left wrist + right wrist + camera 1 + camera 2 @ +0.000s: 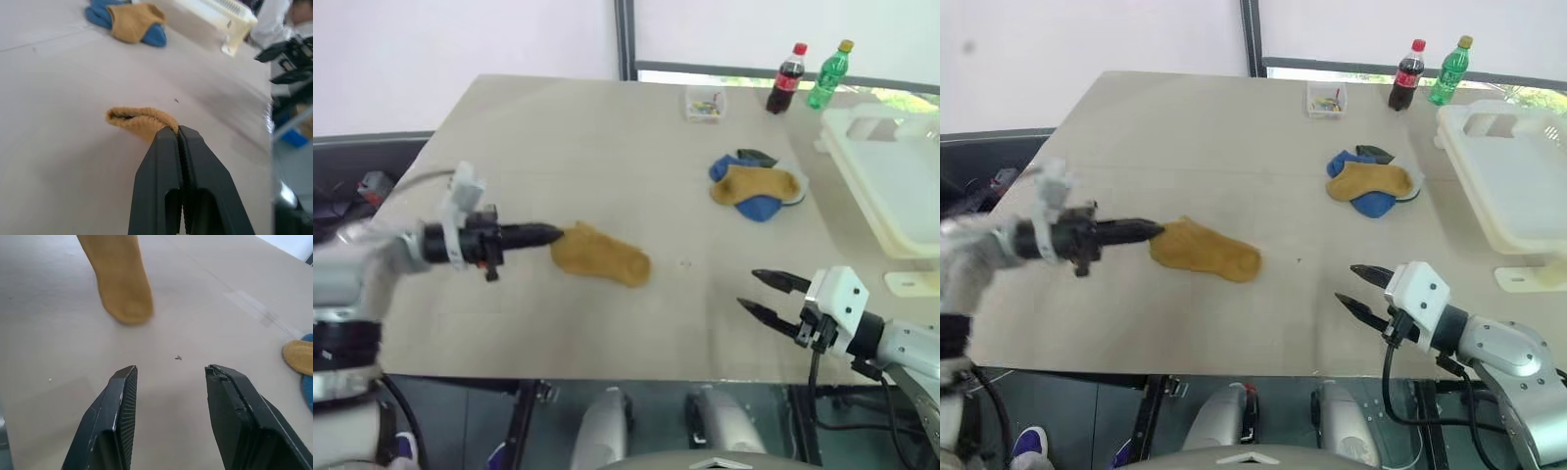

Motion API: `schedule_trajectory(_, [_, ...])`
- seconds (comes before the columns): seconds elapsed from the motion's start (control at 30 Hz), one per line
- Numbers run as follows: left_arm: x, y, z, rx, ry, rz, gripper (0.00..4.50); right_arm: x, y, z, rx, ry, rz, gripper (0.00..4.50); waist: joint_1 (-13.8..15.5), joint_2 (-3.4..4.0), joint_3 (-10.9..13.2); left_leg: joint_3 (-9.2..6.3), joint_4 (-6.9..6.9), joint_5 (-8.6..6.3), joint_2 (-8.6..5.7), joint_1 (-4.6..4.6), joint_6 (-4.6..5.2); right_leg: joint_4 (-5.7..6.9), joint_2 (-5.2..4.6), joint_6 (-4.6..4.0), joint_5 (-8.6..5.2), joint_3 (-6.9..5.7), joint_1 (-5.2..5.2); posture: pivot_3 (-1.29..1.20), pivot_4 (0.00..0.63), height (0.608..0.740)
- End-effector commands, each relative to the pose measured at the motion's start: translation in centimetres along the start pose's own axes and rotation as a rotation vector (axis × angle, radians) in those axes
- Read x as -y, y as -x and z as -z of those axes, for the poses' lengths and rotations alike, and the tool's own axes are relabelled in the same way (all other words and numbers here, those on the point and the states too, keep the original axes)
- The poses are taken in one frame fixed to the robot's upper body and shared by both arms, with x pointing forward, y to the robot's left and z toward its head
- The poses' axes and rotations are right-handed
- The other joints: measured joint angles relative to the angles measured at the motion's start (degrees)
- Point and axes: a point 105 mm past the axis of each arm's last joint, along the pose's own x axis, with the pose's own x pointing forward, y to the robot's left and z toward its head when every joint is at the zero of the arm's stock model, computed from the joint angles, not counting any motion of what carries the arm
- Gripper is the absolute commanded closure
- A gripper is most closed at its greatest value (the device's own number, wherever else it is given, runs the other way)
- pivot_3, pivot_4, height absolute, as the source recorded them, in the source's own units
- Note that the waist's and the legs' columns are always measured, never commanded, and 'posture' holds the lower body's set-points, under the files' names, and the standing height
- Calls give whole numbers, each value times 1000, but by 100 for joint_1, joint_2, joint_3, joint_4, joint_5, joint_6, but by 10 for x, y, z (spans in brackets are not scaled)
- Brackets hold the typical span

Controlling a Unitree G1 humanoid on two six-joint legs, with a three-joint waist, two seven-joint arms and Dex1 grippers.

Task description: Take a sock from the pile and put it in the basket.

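Observation:
A mustard-yellow sock hangs by one end from my left gripper, which is shut on it at the table's left front. The left wrist view shows the sock's edge pinched between the shut black fingers. The pile, a yellow sock over blue and dark ones, lies at mid-right on the table. The cream-white basket stands at the right edge, beyond the pile. My right gripper hovers open near the front right edge, its fingers apart with nothing between them.
A small clear box, a cola bottle and a green bottle stand at the table's far edge. A small cream piece lies by the basket's near corner. Bare tabletop lies between the held sock and the pile.

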Motion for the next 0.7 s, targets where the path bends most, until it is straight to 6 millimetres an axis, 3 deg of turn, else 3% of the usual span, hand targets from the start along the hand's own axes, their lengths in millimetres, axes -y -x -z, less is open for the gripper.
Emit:
schedule_trajectory(0.03, [12, -26, -5, -199, -76, -8, 4476, 5, 3, -7, 26, 36, 37, 2210, 7, 16, -2, 0, -1, -3, -2, 1, 4, -2, -5, 7, -1, 7, 1, 0, 150, 740])
schedule_trajectory(0.1, [22, -52, -6, -241, -59, 68, 4476, 6, 3, -7, 19, 42, 58, 2210, 32, 23, -2, 9, 1, -6, -23, 8, 10, 0, -15, 26, -6, 4, 14, 0, 150, 740])
schedule_trajectory(0.27, [40, -127, 36, -383, -27, 177, 4476, 4, 6, -8, 0, 43, 107, 2210, 7, 22, 0, 2, 3, -6, -34, 3, 10, 5, -13, 31, -4, 0, 14, 0, 150, 740])
schedule_trajectory(0.5, [73, -213, 39, -312, 61, 308, 4476, -4, 16, -9, -38, 37, 179, 2210, -26, 14, 6, -34, 9, -6, -40, -9, 11, 8, -11, 23, 2, 3, 4, 0, 150, 740])
schedule_trajectory(0.7, [86, -261, 38, -267, 120, 337, 4476, -9, 20, -8, -59, 23, 200, 2210, 53, 26, -1, -56, 16, -9, -65, -6, 18, 0, -33, 39, -7, -23, 30, 0, 150, 740])
